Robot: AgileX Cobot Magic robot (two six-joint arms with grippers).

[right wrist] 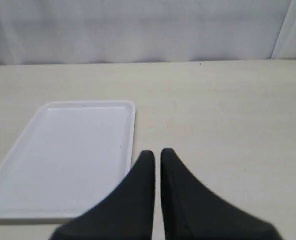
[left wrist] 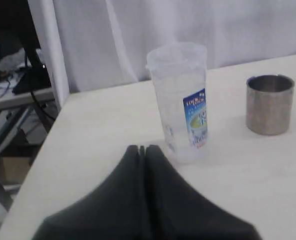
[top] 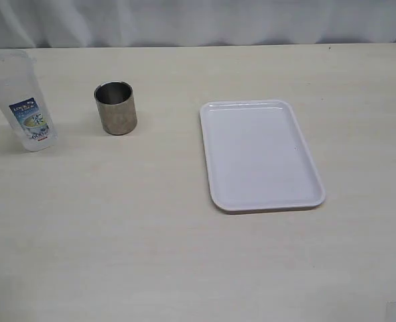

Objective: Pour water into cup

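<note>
The steel cup (top: 116, 107) stands upright on the table, left of centre; it also shows in the left wrist view (left wrist: 269, 104). The clear plastic jug with a blue label (top: 22, 104) stands upright at the far left, left of the cup; it shows in the left wrist view (left wrist: 182, 100) too. My left gripper (left wrist: 142, 148) is shut and empty, a short way in front of the jug and not touching it. My right gripper (right wrist: 158, 152) is shut with a thin slit between the fingers, empty, over bare table beside the tray. Neither gripper shows in the exterior view.
A white rectangular tray (top: 259, 153) lies empty right of centre; it also shows in the right wrist view (right wrist: 62, 155). The table's left edge (left wrist: 35, 160) is close to the jug, with a desk and cables beyond. A white curtain hangs behind.
</note>
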